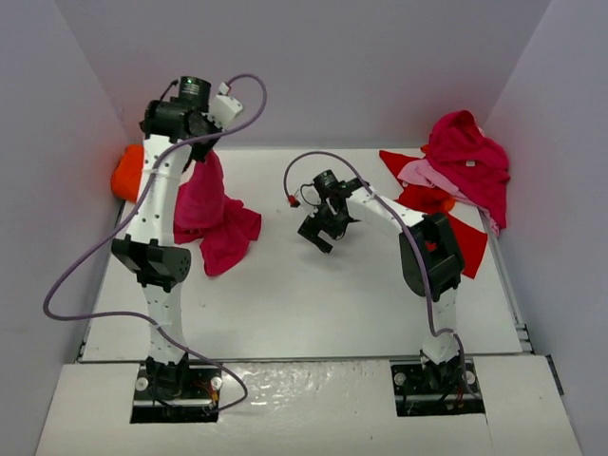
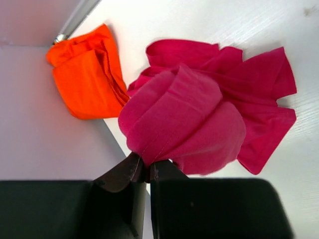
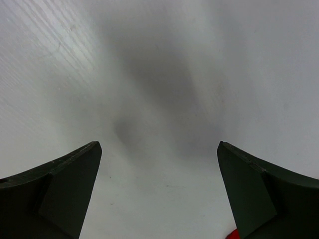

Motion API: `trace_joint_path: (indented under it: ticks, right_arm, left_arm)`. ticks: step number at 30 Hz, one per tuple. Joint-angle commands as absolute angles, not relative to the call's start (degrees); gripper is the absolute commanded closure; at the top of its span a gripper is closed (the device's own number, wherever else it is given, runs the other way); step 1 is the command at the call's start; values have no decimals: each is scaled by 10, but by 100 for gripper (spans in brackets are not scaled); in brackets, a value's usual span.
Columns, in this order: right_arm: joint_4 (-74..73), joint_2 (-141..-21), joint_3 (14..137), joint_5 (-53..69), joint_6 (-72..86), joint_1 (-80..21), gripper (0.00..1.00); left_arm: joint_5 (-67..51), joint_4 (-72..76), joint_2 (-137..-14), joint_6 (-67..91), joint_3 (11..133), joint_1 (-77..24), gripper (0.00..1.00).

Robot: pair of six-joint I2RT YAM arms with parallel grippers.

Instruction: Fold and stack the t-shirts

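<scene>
The left fingers [image 2: 124, 172] pinch the magenta t-shirt [image 1: 214, 214], which hangs lengthwise to the desk [image 1: 313, 304]; the spread, empty right fingers [image 3: 65, 184] hover well apart to its right.

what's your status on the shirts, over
Left gripper shut on magenta shirt, half lifted. Right gripper open, empty. Nothing in the way.

We are losing part of the orange t-shirt [image 1: 124, 178] behind the left arm [image 1: 152, 204], the middle of the red t-shirt [image 1: 414, 197] behind the right arm [image 1: 429, 252]
</scene>
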State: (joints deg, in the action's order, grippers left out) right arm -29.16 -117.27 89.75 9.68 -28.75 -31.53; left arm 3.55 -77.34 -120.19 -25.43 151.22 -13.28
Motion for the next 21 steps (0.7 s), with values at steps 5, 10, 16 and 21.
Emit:
trace_joint_path:
  ticks: [5, 10, 16, 21]
  right_arm:
    - [-298, -1106, 866, 66, -288, -278, 0]
    - [-296, -1100, 859, 67, -285, -276, 0]
    - [-295, -1101, 878, 69, -280, -281, 0]
    - [-296, -1084, 878, 80, -279, -283, 0]
  left_arm:
    - [-69, -837, -1091, -321, 1484, -351, 100]
    - [-136, -841, -985, -304, 1581, -325, 100]
    - [-32, -782, -848, -353, 1381, -251, 100]
    - [34, -728, -811, -387, 1205, -239, 100]
